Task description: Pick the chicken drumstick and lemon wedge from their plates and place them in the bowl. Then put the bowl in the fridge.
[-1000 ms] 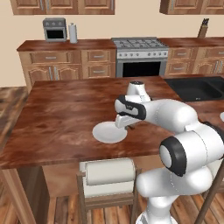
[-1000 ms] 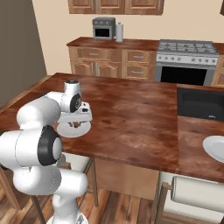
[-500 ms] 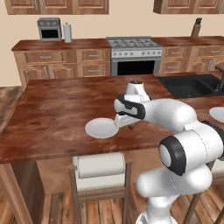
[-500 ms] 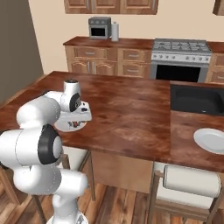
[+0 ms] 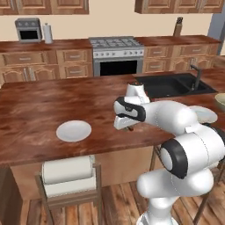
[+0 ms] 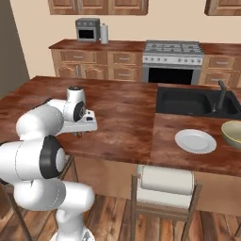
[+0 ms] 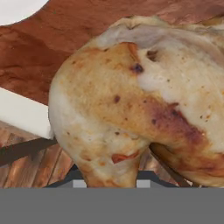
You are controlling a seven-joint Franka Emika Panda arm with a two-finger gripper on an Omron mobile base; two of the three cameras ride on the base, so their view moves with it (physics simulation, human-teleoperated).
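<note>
In the left base view the white arm rises from 5 o'clock, bends at the elbow and reaches toward 10 o'clock, its hand level above the brown surface [image 5: 39,105] with the tool [image 5: 128,128] pointing down near the front edge; a dark bit shows under it, too small to name. One white plate [image 5: 74,131] lies bare at 9 o'clock of the tool, well apart; a second plate [image 5: 202,115] sits at 3 o'clock behind the arm, and the bowl [image 5: 220,101] shows at the right edge beside it. A black sink [image 5: 169,85] lies at 1 o'clock, a stove [image 5: 117,55] at 12 o'clock, and a stool with a white roll stands below the surface's edge. In the right base view the arm comes from 8 o'clock, with the tool [image 6: 81,133] over the surface's near edge; the bare plate [image 6: 195,140] and the bowl [image 6: 232,134] lie far toward 3 o'clock, near each other. In the hand view the tool is clenched on the chicken drumstick [image 7: 131,100], held above the surface, with a plate's rim [image 7: 17,8] at 11 o'clock.
</note>
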